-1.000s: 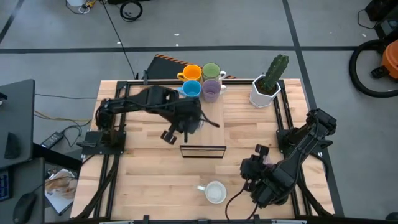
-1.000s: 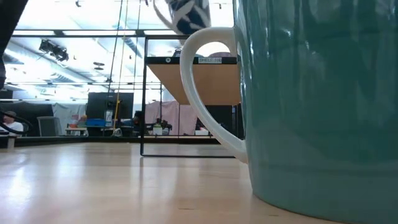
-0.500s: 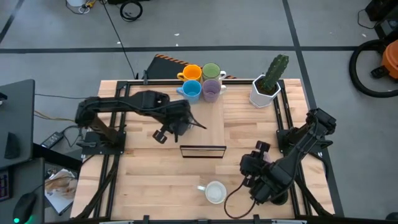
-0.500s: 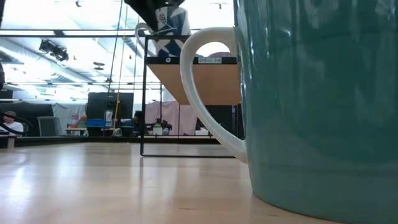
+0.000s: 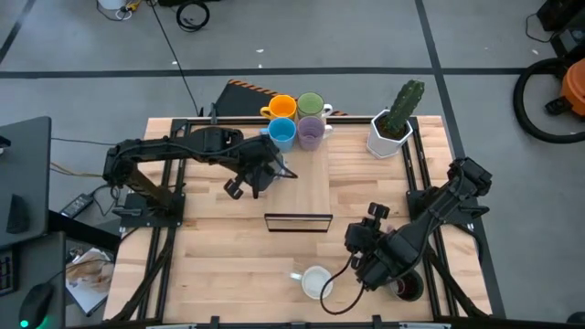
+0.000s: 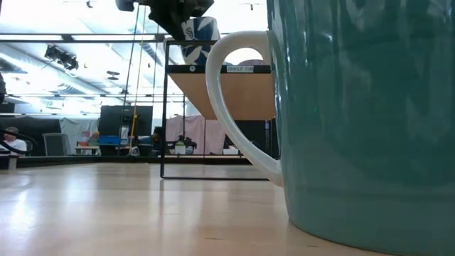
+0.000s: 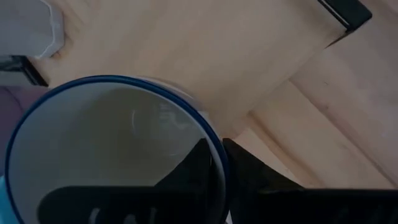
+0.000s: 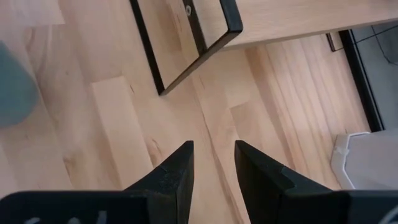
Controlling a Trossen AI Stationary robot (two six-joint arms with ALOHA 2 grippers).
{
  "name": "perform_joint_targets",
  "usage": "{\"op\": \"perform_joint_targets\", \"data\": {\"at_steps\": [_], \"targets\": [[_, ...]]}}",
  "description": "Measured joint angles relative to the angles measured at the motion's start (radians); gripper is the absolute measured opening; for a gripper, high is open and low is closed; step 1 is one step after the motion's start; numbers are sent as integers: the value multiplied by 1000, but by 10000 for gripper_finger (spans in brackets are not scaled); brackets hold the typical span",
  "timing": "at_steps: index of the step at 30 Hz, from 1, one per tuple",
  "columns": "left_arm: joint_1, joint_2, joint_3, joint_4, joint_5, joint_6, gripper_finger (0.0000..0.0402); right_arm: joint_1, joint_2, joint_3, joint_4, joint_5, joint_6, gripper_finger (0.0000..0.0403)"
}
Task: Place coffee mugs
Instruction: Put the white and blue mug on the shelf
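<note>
A blue-rimmed mug [image 7: 112,155] with a white inside is gripped by the left gripper [image 5: 259,174]: its fingers [image 7: 199,165] pinch the rim, one inside the wall and one outside. In the low view the mug [image 6: 197,32] shows a blue and white pattern and hangs clear above the tabletop [image 5: 228,265]. The gripper holds it over the far left part of the tabletop, just beside a cluster of four mugs at the far edge: orange [image 5: 281,107], green [image 5: 310,103], blue [image 5: 281,131] and purple [image 5: 311,132]. A white mug [image 5: 315,282] stands near the near edge. The right gripper [image 5: 358,254] hovers just beside it, fingers [image 8: 180,165] slightly apart and holding nothing. A planter [image 5: 391,134] occupies the far right corner.
</note>
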Motion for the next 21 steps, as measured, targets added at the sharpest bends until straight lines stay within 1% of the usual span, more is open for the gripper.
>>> {"op": "perform_joint_targets", "data": {"at_steps": [3, 6, 11, 16, 21], "targets": [[13, 0, 0, -4, 14, 28, 34, -8, 0, 0, -1, -2, -17, 122], [30, 1, 0, -3, 61, 66, 34, -17, 0, 0, -1, -4, -29, 122], [51, 2, 0, 34, 115, 73, 34, -27, 0, 0, 3, -5, -32, 122], [52, 2, 0, 33, 124, 68, 35, -26, 0, 0, 26, -5, -49, 122], [52, 27, 0, 22, 124, 58, 38, -26, 0, 0, 36, -5, -57, 122]]}}
